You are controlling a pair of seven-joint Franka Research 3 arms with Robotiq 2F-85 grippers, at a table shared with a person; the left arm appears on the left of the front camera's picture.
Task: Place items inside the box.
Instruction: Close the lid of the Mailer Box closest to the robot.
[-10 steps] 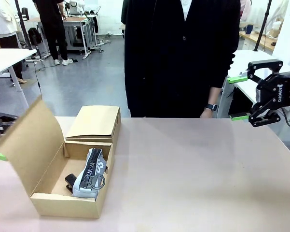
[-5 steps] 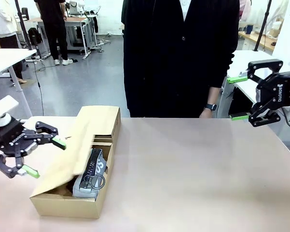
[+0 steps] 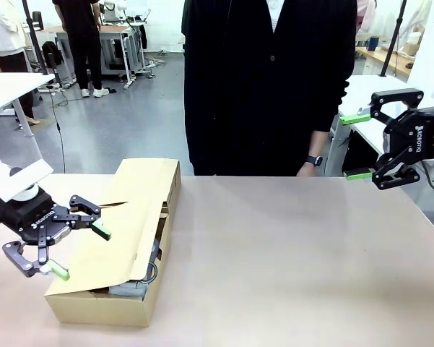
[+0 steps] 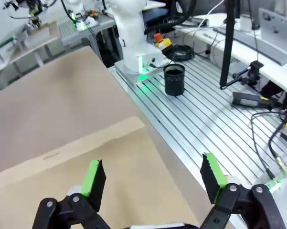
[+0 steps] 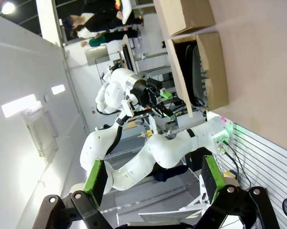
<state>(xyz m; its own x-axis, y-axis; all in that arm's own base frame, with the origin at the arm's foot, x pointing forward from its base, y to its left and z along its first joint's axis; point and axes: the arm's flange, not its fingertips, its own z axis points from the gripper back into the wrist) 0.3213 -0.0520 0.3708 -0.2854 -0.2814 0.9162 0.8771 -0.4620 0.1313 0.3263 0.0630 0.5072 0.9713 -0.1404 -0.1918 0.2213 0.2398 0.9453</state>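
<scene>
Front view showed our spread left claw (image 3: 58,249) had pushed the cardboard box (image 3: 101,307) flap (image 3: 123,238) down over the pouch, nearly closing it; right claw (image 3: 361,147) hung apart.

The left gripper (image 4: 150,176) is rising from the bottom edge with its jaws standing wide apart and nothing between them, one green pad (image 4: 92,178) lying over the brown cardboard flap (image 4: 105,176) of the box and the other hanging past the flap's edge. Beyond the flap, the tan worktop (image 4: 52,105) is stretching away. Beside the worktop, a ribbed metal base (image 4: 205,129) is carrying a white arm pedestal (image 4: 132,38), a black cup (image 4: 174,79) and loose cables (image 4: 262,143).
</scene>
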